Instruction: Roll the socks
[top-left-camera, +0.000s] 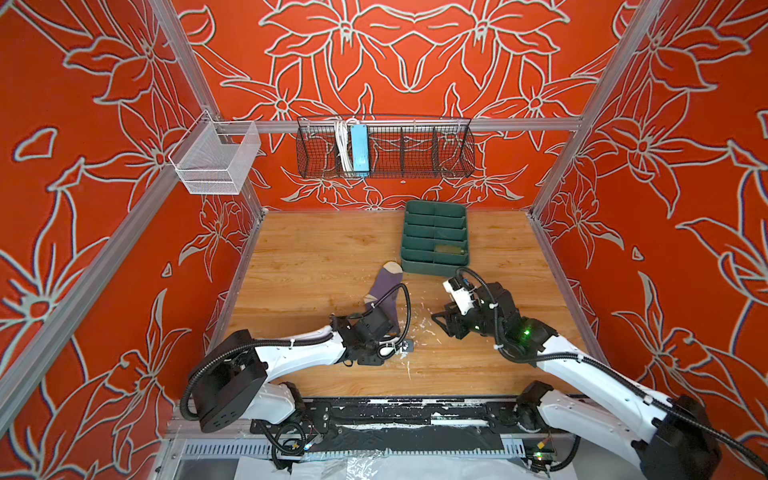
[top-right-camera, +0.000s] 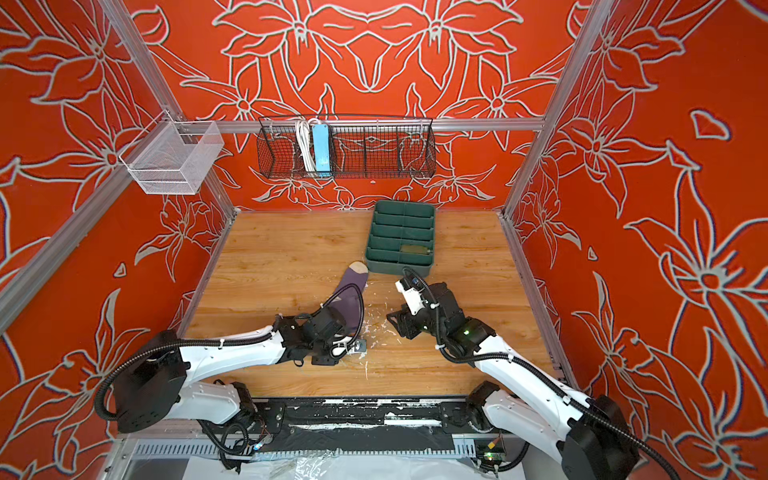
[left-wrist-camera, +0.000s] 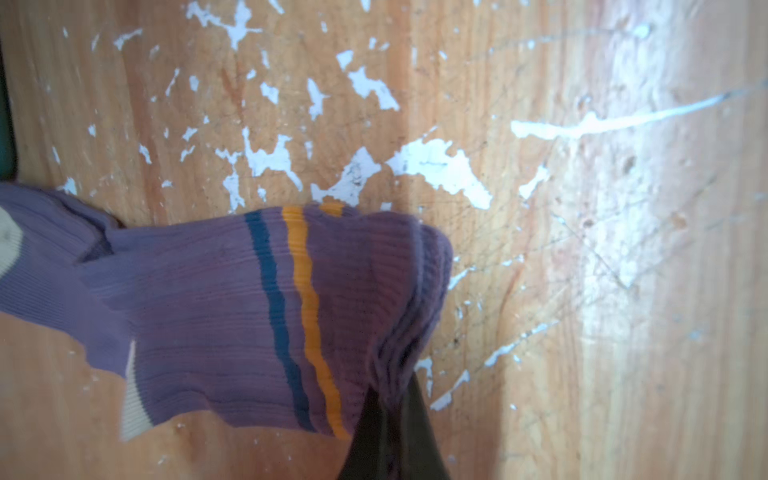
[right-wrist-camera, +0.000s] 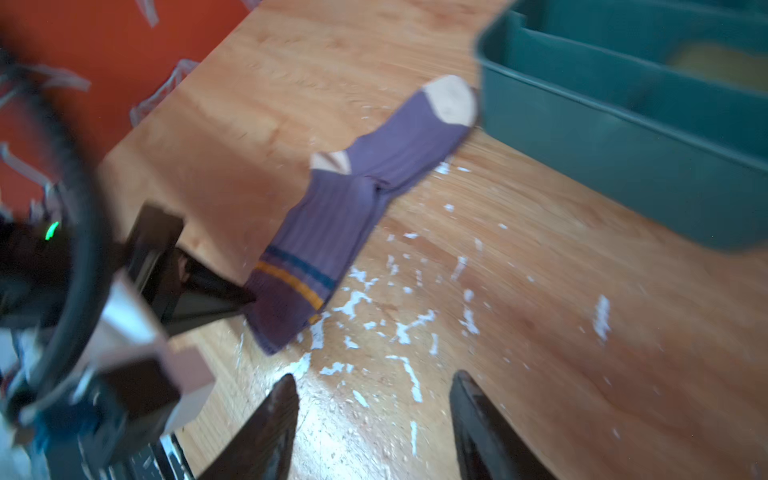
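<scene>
A ribbed purple sock (top-left-camera: 384, 286) (top-right-camera: 351, 279) with a beige toe and heel lies stretched on the wooden table, its toe almost touching the green tray (top-left-camera: 434, 267). Near its cuff run a dark blue and a yellow stripe (left-wrist-camera: 309, 316). My left gripper (left-wrist-camera: 390, 392) (right-wrist-camera: 249, 300) is shut on the cuff's edge, bunching the fabric. My right gripper (right-wrist-camera: 376, 378) (top-left-camera: 440, 325) stands open above bare table, just right of the cuff, with nothing between its fingers. An olive-green bundle (top-left-camera: 448, 249) lies in one tray compartment, too small to tell more.
The green divided tray (top-right-camera: 399, 268) (right-wrist-camera: 623, 137) stands at the back right of the table. A black wire basket (top-left-camera: 384, 151) hangs on the back wall and a white mesh basket (top-left-camera: 216, 160) on the left rail. White chipped patches (left-wrist-camera: 440, 166) mark the wood near both grippers.
</scene>
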